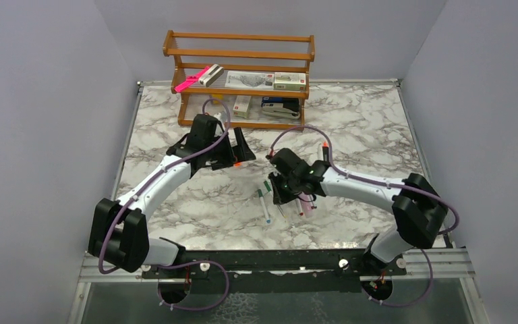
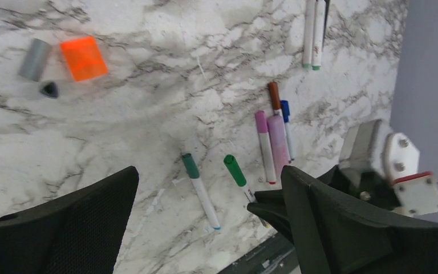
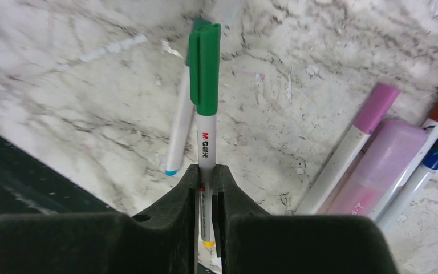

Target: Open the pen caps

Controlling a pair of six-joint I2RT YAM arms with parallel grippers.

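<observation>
My right gripper (image 3: 206, 174) is shut on the white barrel of a marker whose bright green cap (image 3: 205, 68) points away from it, just above the table. The left wrist view shows the same cap (image 2: 235, 170). A second marker with a dark green cap (image 2: 191, 165) lies beside it. A lilac-capped marker (image 2: 260, 121), a pink highlighter (image 2: 278, 142), a dark red cap (image 2: 274, 95) and a blue cap (image 2: 285, 108) lie close together. My left gripper (image 1: 237, 152) is open and empty, above the table, left of the markers.
A loose orange cap (image 2: 84, 57), a grey cylinder (image 2: 34, 59) and a small dark piece (image 2: 49, 89) lie on the marble. Two more markers (image 2: 313, 34) lie farther off. A wooden rack (image 1: 239, 54) with small boxes and a long pink item (image 1: 190, 81) stands at the back.
</observation>
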